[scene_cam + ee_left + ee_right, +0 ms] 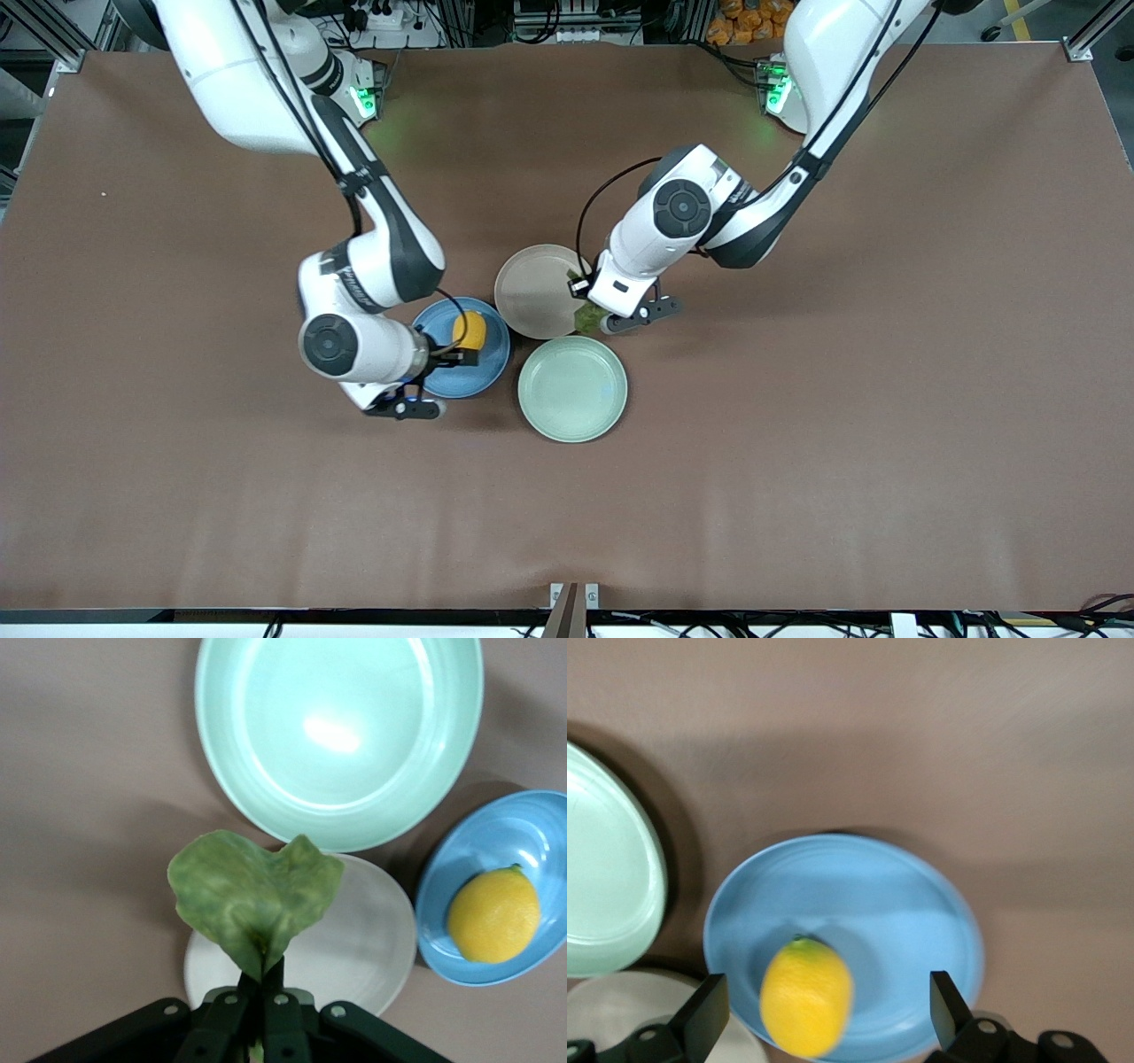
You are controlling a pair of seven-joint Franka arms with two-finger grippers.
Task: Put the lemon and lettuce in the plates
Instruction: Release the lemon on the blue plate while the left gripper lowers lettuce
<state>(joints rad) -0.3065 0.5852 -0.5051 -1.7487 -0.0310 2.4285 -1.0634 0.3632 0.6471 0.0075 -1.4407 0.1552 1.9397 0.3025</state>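
The yellow lemon [469, 330] lies in the blue plate [461, 377]. My right gripper [449, 353] hangs just over that plate, open and empty. In the right wrist view the lemon [806, 997] sits between the wide-apart fingers, on the blue plate [904, 912]. My left gripper [592, 317] is shut on the green lettuce [586, 315] and holds it over the beige plate's [536, 288] rim at the side toward the left arm's end. In the left wrist view the lettuce [252, 890] hangs from the shut gripper [263, 970] above the beige plate [354, 948].
A mint-green plate [572, 388] stands nearer the front camera than the beige plate, close beside both plates; it also shows in the left wrist view [341, 726]. The three plates crowd together mid-table on the brown table top [842, 399].
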